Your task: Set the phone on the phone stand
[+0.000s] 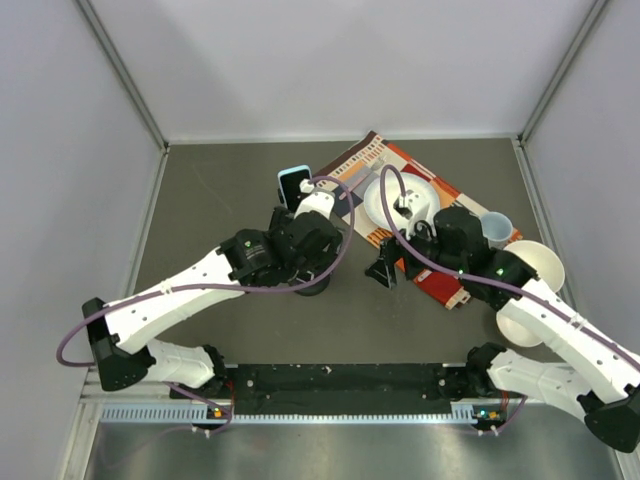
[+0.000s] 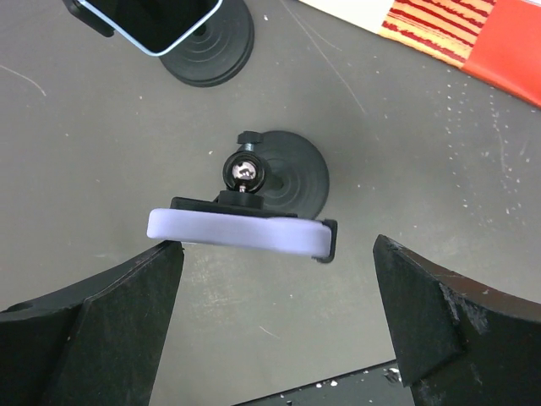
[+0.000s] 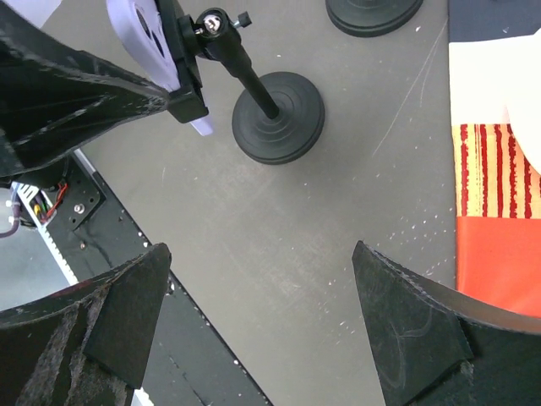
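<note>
Currently at risk: the lilac phone [image 2: 241, 233], lying crosswise in the cradle [image 2: 330, 241] of the phone stand [image 2: 296, 173]; only small lips at its ends show as restraint.
Risk 1: a finger clips the phone edge as the arm withdraws. Cause: the left gripper [image 2: 277, 262] straddles the phone, and one fingertip is just beside its left end.
Risk 2: the stand tips or slides. Cause: a thin stem on a small round base, judged top-heavy with the phone mounted.
Risk 3: the two arms touch. Cause: the right gripper [image 3: 260, 249] hovers near the same stand, and in the right wrist view a finger of the left gripper sits just beside the phone.
Risk 4: a wide swing strikes the blue phone [image 2: 161, 21] on the second stand [image 2: 215, 51], which is near and behind.
Task state (judged): the phone looks seated. Whether the cradle grips it firmly cannot be told.
Left tool: jaws fully spread and holding nothing; no finger appears to press on the phone.
Left arm pose: reaches forward and rightward from its base to mid-table, wrist bent down over the stand, hiding the phone in the top view.
Right tool: jaws wide and empty, over bare table [image 3: 338, 211].
Right arm pose: reaches inward from the right, crossing a corner of the striped mat [image 1: 370, 158], wrist angled down toward the stand.
Phone location: atop the near stand, between the left fingers, clear of the table.
</note>
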### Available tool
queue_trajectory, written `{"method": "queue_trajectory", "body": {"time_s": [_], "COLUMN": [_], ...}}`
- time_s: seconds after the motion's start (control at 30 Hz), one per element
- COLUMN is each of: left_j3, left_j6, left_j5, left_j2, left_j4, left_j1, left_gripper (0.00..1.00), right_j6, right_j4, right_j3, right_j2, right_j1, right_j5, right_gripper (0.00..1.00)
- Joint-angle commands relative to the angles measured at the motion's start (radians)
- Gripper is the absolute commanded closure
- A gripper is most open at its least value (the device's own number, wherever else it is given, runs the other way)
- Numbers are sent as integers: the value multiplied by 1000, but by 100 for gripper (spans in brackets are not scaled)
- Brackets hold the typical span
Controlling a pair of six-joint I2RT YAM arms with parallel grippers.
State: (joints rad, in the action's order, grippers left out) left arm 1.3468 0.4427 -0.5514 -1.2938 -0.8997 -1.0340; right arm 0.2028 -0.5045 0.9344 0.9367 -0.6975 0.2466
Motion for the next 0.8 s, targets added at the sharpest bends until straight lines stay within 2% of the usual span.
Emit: {"method": "queue_trajectory", "body": {"time_s": [0.0, 0.27, 0.47, 0.6, 0.77], "left_j3": [31, 18, -6, -26, 0], "left_j6": [-2, -9, -99, -162, -223], "left_j5": [-70, -55, 103, 224, 248], "left_j2": [-15, -7, 86, 149, 133], "left_j4": [27, 30, 47, 62, 21], "left_j1": [2, 6, 18, 87, 141], "left_gripper": [1, 1, 1, 1, 1], "right_j6": [-13, -14, -16, -10, -6], "right_j4": [23, 12, 7, 7, 7], "right_j3": [-3, -8, -2, 7, 11], "right_j2": [-42, -55, -53, -39, -42], "right_j1": [7, 7, 7, 7, 7], "right_j5": [-3, -4, 5, 22, 25], "right_gripper": [12, 11, 11, 11, 11]}}
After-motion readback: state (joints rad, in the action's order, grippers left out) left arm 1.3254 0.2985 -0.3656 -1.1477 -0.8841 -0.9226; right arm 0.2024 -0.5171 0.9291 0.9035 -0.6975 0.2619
